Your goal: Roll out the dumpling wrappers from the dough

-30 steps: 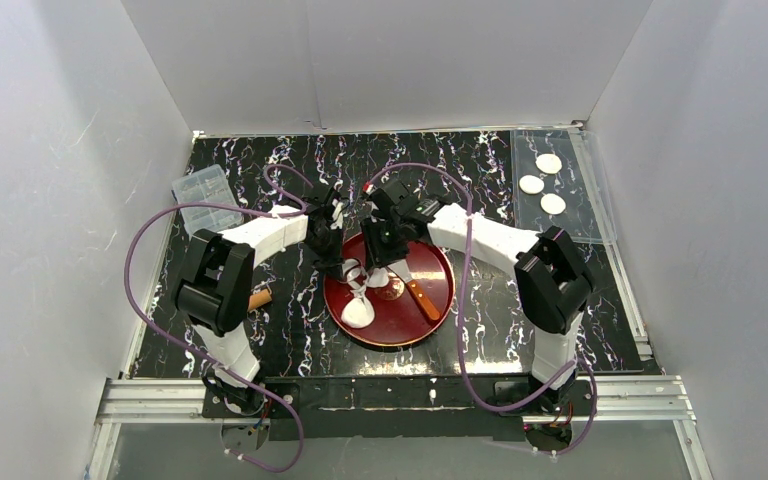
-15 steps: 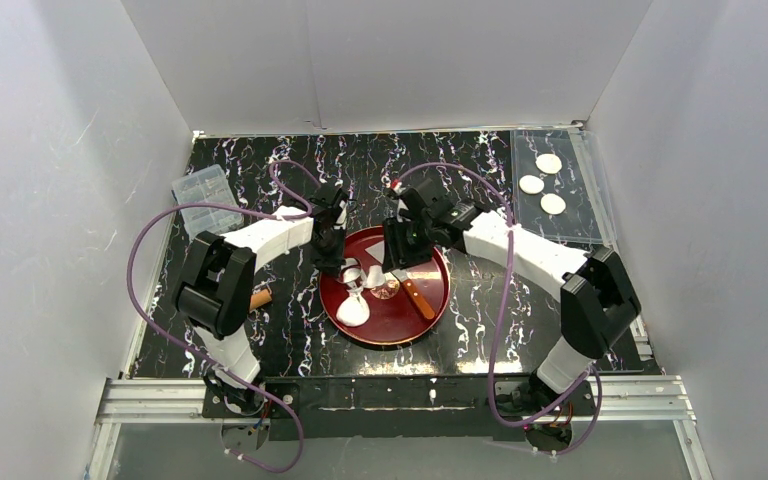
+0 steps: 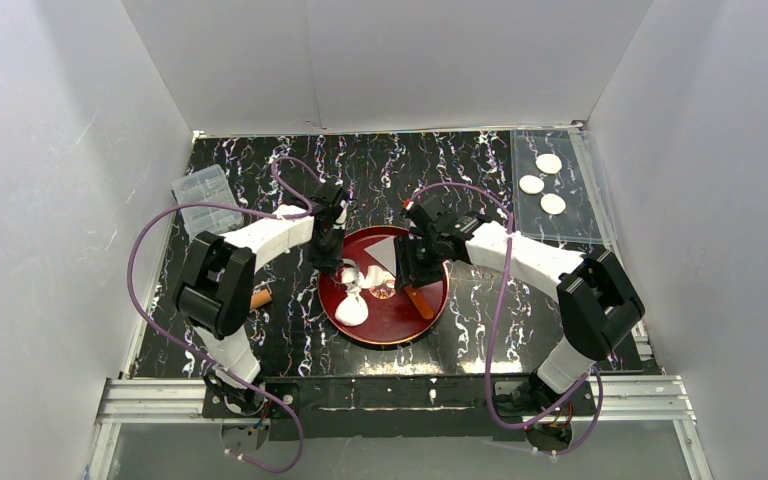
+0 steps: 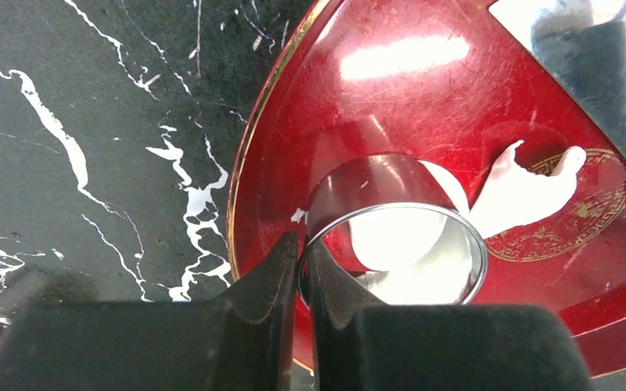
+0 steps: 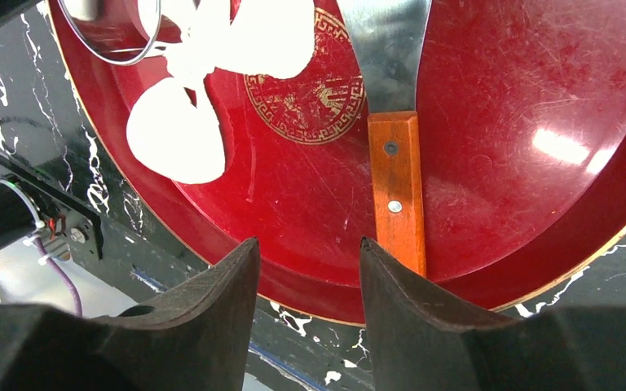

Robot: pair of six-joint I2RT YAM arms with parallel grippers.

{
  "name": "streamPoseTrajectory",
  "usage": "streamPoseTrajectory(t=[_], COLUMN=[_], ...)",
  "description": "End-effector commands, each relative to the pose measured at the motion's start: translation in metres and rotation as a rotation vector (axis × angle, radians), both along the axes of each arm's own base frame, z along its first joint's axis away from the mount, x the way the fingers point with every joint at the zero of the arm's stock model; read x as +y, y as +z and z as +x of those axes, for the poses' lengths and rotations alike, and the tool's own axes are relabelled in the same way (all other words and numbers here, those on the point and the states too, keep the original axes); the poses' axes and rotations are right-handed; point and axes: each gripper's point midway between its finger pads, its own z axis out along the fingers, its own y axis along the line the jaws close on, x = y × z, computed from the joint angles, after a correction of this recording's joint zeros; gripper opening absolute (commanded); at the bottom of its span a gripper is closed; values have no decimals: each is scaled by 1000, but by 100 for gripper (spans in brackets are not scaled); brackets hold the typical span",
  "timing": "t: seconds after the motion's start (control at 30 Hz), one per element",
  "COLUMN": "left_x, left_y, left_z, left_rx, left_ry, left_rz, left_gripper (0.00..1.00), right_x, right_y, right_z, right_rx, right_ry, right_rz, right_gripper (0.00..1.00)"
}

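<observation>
- left gripper (image 4: 301,254) pinches small shiny metal ring (image 4: 395,236) over irregular white dough (image 4: 530,191) on round red plate (image 4: 424,106); press level, then twist
- right gripper (image 5: 306,252) agape, empty, above wooden-handled steel scraper (image 5: 397,187); keep clear
- three round white dumpling wrappers (image 3: 541,183) far right, on clear sheet (image 3: 582,215)

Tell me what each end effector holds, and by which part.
Left end effector pinches the metal ring by its near wall. Right end effector is open, holding nothing.

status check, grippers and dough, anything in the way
Left gripper shut on ring, ring over dough on red plate. Right gripper open, empty, above scraper handle. Three wrappers set aside far right. Scraper lies on plate beside dough.
</observation>
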Motion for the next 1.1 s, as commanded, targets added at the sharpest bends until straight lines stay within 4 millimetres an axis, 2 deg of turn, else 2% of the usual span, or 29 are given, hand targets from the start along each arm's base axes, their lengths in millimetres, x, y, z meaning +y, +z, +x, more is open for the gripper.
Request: streamPoseTrajectory(t=[0.0, 0.13, 0.27, 0.47, 0.6, 0.7, 0.87, 0.97, 1.07], left_x=[-2, -20, -32, -40, -35, -11, 75, 116, 136], left_y=[36, 53, 62, 69, 76, 83, 84, 79, 68], left_z=[6, 2, -8, -16, -8, 11, 36, 37, 34], left_rx=[-68, -80, -70, -73, -94, -124, -190, -218, -213], left_ry=[-27, -76, -115, -146, -122, -32, 216, 321, 368], left_rz=[-45, -164, -240, -302, -278, -244, -107, -41, 0], left_gripper=[0, 0, 0, 0, 0, 0, 0, 0, 0], right_x=[1, -9, -13, -19, -29, -33, -44, -54, -54], right_y=[9, 1, -4, -10, -16, -21, -36, -47, -47], right_z=[11, 8, 3, 4, 7, 3, -9, -7, -2], right_rx=[-36, -30, -19, -11, -18, -22, -16, -1, -9], right_ry=[-34, -35, -34, -50, -52, -30, -8, -24, -13], right_rz=[5, -47, -51, -97, -173, -220, -348, -432, -462], right_gripper=[55, 56, 55, 56, 55, 55, 56, 56, 55])
